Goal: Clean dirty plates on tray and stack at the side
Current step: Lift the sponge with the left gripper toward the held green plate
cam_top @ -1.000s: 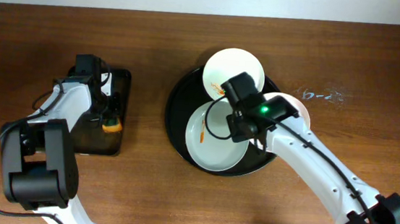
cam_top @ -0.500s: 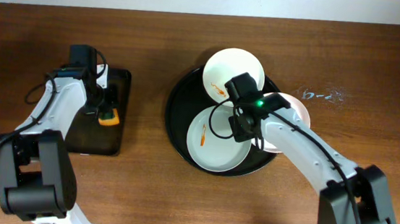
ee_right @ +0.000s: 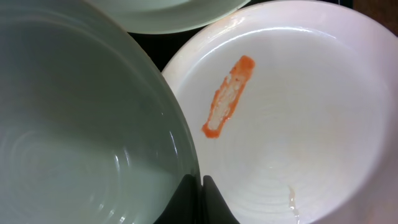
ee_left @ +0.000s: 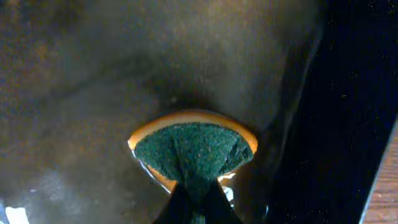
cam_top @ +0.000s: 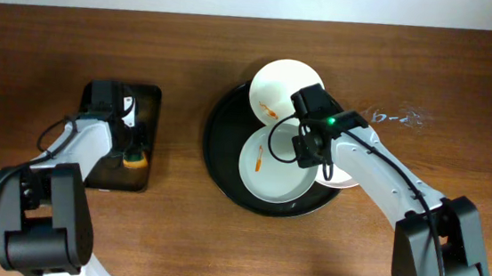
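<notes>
- Right gripper (ee_right: 200, 194): it is closed on the rim of the pale blue plate (ee_right: 81, 130), with one finger inside the rim and one outside (a rim pinch is the only hold a shallow plate offers).
- Locate the held plate over the round tray (cam_top: 213, 144), in front of the white plate (cam_top: 286, 86) and left of the pink plate (ee_right: 298, 124). Its gripped edge overlaps the pink plate; you cannot tell whether the two touch.
- Left gripper (ee_left: 193, 202): it is clamped on the sponge (ee_left: 193, 149), green face toward the wrist camera, down on the glossy floor of the rectangular tray (ee_left: 93, 74) (judged: the sponge is being readied for scrubbing).
- Treat every plate as dirty. An orange smear (ee_right: 227, 106) shows on the pink plate, and similar marks show on the other two.
- Mind the edges. The round tray has a raised rim, so a plate must rise before it travels sideways. The white plate overhangs the far rim.
- Use the open room. Bare table (cam_top: 175, 239) lies between the two trays and to the right of the round tray (either suits a stack).
</notes>
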Controlling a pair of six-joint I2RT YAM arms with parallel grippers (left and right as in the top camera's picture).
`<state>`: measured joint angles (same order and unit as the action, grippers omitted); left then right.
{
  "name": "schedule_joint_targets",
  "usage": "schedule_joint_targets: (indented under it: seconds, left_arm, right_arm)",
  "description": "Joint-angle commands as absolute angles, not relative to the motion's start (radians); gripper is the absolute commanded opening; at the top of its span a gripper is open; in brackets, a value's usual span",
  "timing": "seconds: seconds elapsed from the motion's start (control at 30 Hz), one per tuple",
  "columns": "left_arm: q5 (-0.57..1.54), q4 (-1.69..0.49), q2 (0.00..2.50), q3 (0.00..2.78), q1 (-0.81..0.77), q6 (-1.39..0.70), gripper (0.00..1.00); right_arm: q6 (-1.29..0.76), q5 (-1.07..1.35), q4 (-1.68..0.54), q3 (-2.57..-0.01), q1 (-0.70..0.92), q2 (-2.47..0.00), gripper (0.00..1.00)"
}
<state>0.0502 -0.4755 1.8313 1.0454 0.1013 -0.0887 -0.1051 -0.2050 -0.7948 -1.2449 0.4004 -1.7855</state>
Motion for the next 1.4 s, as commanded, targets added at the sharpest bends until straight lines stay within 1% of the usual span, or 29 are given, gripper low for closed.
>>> schedule_joint_targets:
  seconds: [0.0, 0.17, 0.37, 0.6, 0.67, 0.7, 0.73, 0.77, 0.93, 1.03, 1.07, 1.13, 1.2, 1.23, 1.3, 1.33, 1.37]
  left_arm:
    - [0.028, -0.475, 1.810, 1.053, 0.105, -0.051, 0.00]
    - [0.030, -0.568, 1.686, 1.155, 0.105, -0.051, 0.00]
    - [0.033, -0.628, 1.533, 1.161, 0.105, -0.052, 0.00]
    - [0.090, -0.646, 1.522, 1.161, 0.105, -0.054, 0.00]
    - [0.156, -0.701, 1.514, 1.166, 0.105, -0.121, 0.00]
    - [0.109, -0.698, 1.514, 1.166, 0.103, -0.103, 0.00]
    - [0.018, -0.685, 1.520, 1.166, 0.103, -0.109, 0.00]
    - [-0.018, -0.683, 1.521, 1.167, 0.103, -0.120, 0.00]
    - [-0.038, -0.682, 1.507, 1.167, 0.093, -0.141, 0.00]
    - [-0.146, -0.597, 1.507, 1.167, 0.086, -0.141, 0.00]
    - [-0.136, -0.585, 1.507, 1.167, 0.086, -0.141, 0.00]
    - [-0.038, -0.599, 1.498, 1.166, 0.076, -0.141, 0.00]
    - [-0.135, -0.570, 1.519, 1.156, 0.065, -0.141, 0.00]
    - [-0.134, -0.570, 1.531, 1.157, 0.063, -0.141, 0.00]
    - [-0.096, -0.592, 1.532, 1.156, 0.059, -0.140, 0.00]
    - [0.019, -0.582, 1.532, 1.158, 0.059, -0.140, 0.00]
    - [0.290, -0.552, 1.532, 1.159, 0.053, -0.141, 0.01]
  right_arm:
    - [-0.082, -0.229, -0.783, -1.240, 0.396, -1.794, 0.04]
    - [-0.028, -0.241, -0.786, -1.274, 0.396, -1.794, 0.04]
    - [-0.022, -0.240, -0.796, -1.295, 0.396, -1.794, 0.04]
    - [-0.007, -0.240, -0.803, -1.295, 0.396, -1.794, 0.04]
    - [-0.007, -0.240, -0.807, -1.295, 0.396, -1.794, 0.04]
    - [-0.007, -0.240, -0.807, -1.295, 0.396, -1.794, 0.04]
    - [-0.007, -0.240, -0.805, -1.295, 0.396, -1.794, 0.04]
    - [-0.007, -0.240, -0.803, -1.295, 0.396, -1.794, 0.04]
    - [-0.007, -0.240, -0.810, -1.295, 0.396, -1.794, 0.04]
    - [-0.007, -0.240, -0.811, -1.295, 0.396, -1.794, 0.04]
    - [-0.007, -0.240, -0.812, -1.295, 0.396, -1.794, 0.04]
    - [-0.007, -0.240, -0.815, -1.295, 0.396, -1.794, 0.04]
    - [-0.007, -0.240, -0.813, -1.295, 0.396, -1.794, 0.04]
    - [-0.007, -0.240, -0.812, -1.295, 0.396, -1.794, 0.04]
    - [-0.007, -0.239, -0.816, -1.295, 0.396, -1.794, 0.04]
    - [-0.008, -0.239, -0.815, -1.295, 0.396, -1.794, 0.04]
    - [-0.012, -0.232, -0.815, -1.295, 0.396, -1.794, 0.04]
